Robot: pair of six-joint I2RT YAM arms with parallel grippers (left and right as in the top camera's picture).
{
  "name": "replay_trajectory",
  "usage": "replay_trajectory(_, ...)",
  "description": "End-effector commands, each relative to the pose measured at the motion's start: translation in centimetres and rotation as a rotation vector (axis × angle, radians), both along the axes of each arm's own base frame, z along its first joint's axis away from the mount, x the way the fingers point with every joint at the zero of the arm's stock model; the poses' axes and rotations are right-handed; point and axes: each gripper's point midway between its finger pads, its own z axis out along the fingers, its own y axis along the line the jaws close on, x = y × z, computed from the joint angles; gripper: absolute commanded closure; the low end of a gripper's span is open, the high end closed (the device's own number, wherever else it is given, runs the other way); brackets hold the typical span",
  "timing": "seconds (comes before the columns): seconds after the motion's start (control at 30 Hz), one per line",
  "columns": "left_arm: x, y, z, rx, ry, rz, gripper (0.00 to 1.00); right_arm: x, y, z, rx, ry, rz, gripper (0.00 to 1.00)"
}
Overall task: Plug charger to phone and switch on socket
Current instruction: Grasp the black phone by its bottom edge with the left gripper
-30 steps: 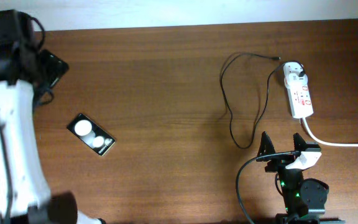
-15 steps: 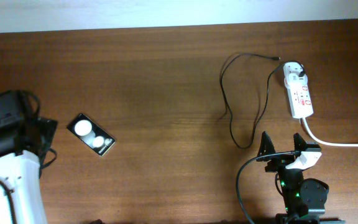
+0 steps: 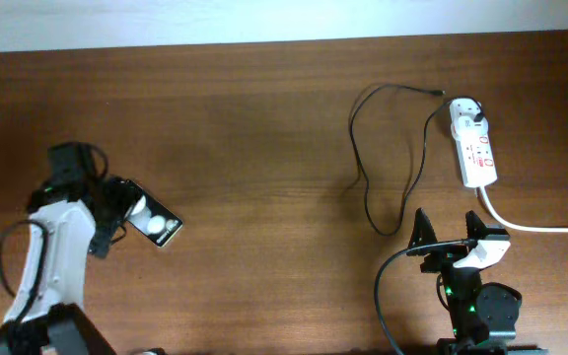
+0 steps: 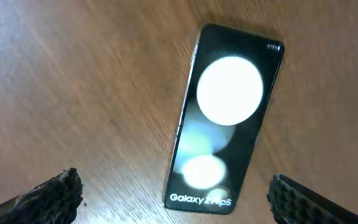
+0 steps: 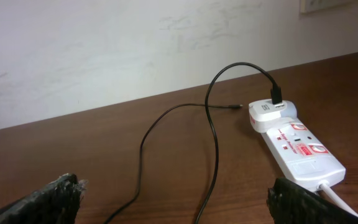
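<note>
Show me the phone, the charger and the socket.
phone (image 4: 225,124): left wrist view, middle of its glossy face.
charger (image 5: 265,116): right wrist view, its white plug adapter.
socket (image 5: 303,152): right wrist view, middle of strip.

1. table: reddish-brown wood with the grain running lengthwise and a slight sheen; it fills pretty much the whole overhead view
2. pale strip along the table's far edge in the overhead view; can't really tell from up there what it is
3. wall behind the table in the right wrist view: off-white and kinda scuffed; faint marks near the top
4. light plate on that wall, top right corner; cut off by the frame, so no clue what it is
</note>
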Motion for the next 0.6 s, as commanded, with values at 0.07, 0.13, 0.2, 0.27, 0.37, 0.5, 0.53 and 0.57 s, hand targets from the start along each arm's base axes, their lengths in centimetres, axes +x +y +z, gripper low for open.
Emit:
replay_trajectory(0.07, 1.3, -0.6, -1.2, 0.107, 0.064, -0.120, 0.01, 0.0, -0.1, -0.2, 0.006, 0.002, -0.008, 0.01)
replay_trajectory(0.13, 1.9, -0.9, -1.8, 0.079, 0.071, -0.128, 0.01, 0.0, -0.1, -0.2, 0.006, 0.002, -0.008, 0.01)
replay_trajectory(0.2, 2.6, -1.1, -2.6, 0.071, 0.068, -0.132, 0.01, 0.0, -0.1, -0.2, 0.006, 0.002, -0.008, 0.01)
replay_trajectory(0.27, 3.3, -1.2, -3.7, 0.055, 0.064, -0.119, 0.01, 0.0, -0.1, -0.2, 0.006, 0.002, -0.008, 0.01)
replay_trajectory(0.37, 3.7, -1.2, -4.9, 0.046, 0.076, -0.121, 0.01, 0.0, -0.2, -0.2, 0.006, 0.002, -0.008, 0.01)
replay_trajectory(0.5, 4.6, -1.2, -6.2, 0.042, 0.068, -0.127, 0.01, 0.0, -0.1, -0.2, 0.006, 0.002, -0.008, 0.01)
replay_trajectory(0.53, 4.6, -1.2, -6.3, 0.045, 0.068, -0.128, 0.01, 0.0, -0.1, -0.2, 0.006, 0.002, -0.008, 0.01)
replay_trajectory(0.57, 4.8, -1.3, -6.6, 0.044, 0.068, -0.132, 0.01, 0.0, -0.2, -0.2, 0.006, 0.002, -0.008, 0.01)
